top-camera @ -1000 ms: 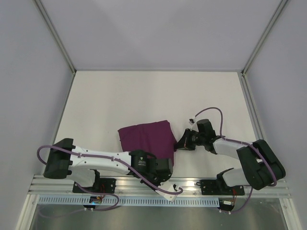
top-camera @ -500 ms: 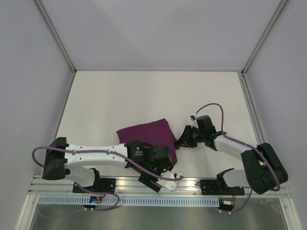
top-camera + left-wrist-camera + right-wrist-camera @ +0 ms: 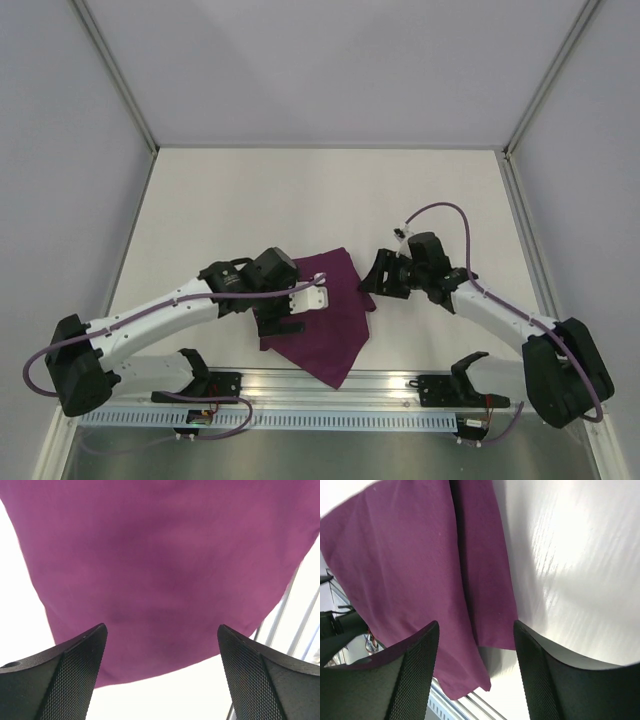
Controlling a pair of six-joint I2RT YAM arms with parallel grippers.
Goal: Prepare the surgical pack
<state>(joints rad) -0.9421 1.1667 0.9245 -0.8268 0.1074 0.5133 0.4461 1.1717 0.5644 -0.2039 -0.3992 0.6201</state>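
Top external view: one purple cloth (image 3: 335,328), near corner reaching the table's (image 3: 250,200) front edge, partly hidden under left gripper (image 3: 281,322), jaws apart. Right gripper (image 3: 372,276) beside cloth's right edge, jaws apart, empty.

Lab test cell: white panels (image 3: 330,70), aluminium rails (image 3: 395,390).

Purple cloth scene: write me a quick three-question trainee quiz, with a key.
1. True or false: the left hand grips the purple cloth.
2. The cloth's near corner points toward: A) the far wall, B) the metal rail, C) the left wall.
3. Fill in: the right hand has its jaws ____.
Key: 1 false; 2 B; 3 open.
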